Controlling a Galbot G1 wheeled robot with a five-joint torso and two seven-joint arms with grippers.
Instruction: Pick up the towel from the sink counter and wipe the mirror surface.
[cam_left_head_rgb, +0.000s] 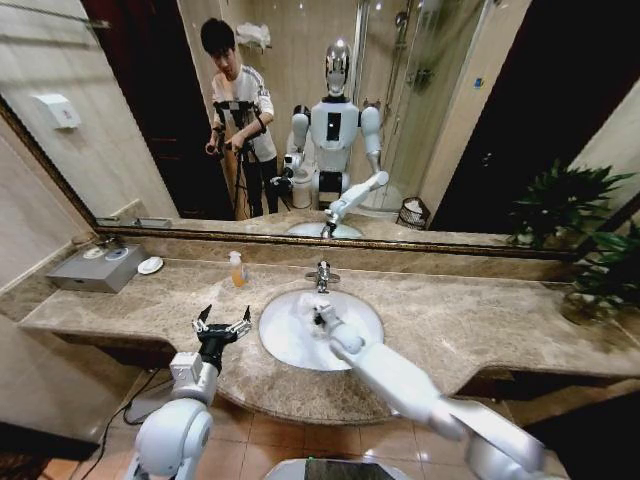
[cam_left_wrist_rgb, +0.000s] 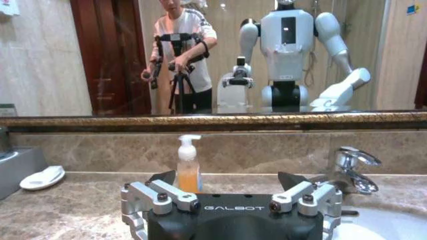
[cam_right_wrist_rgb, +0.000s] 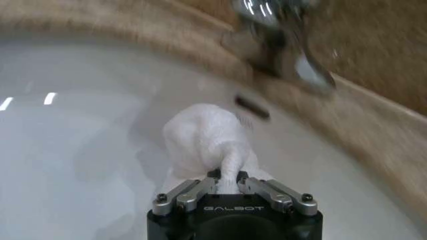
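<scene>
Over the white basin (cam_left_head_rgb: 290, 345) at the lower centre of the head view, my right gripper (cam_left_head_rgb: 321, 317) is clamped on the towel (cam_left_head_rgb: 305, 308). In the right wrist view my right gripper (cam_right_wrist_rgb: 227, 182) has its two fingers drawn together on a pinch of the white terry cloth, and the rest of the towel (cam_right_wrist_rgb: 203, 137) bunches up in a soft lump just beyond the fingertips, in the middle of that frame. The basin's (cam_right_wrist_rgb: 73, 130) smooth white bowl lies beneath it, and the chrome faucet (cam_right_wrist_rgb: 280, 35) stands blurred at the upper right of that frame, on the rim of the sink counter (cam_right_wrist_rgb: 373, 125).

My left gripper (cam_left_head_rgb: 221, 326) sits left of centre in the head view, over the sink counter (cam_left_head_rgb: 450, 320) just beside the basin's left edge, its fingers spread apart and holding nothing. From the left wrist view the left gripper (cam_left_wrist_rgb: 232, 192) shows at the bottom of the frame with both finger pairs wide apart. Beyond it an orange soap bottle (cam_left_wrist_rgb: 188, 167) with a white pump stands on the sink counter (cam_left_wrist_rgb: 67, 205), a small white dish (cam_left_wrist_rgb: 41, 178) lies at the left edge, and the faucet (cam_left_wrist_rgb: 352, 167) is at the right.

The mirror surface (cam_left_head_rgb: 470, 110) fills the upper half of the head view, its dark frame running along the back of the counter. A potted plant (cam_left_head_rgb: 600, 270) stands at the far right.
</scene>
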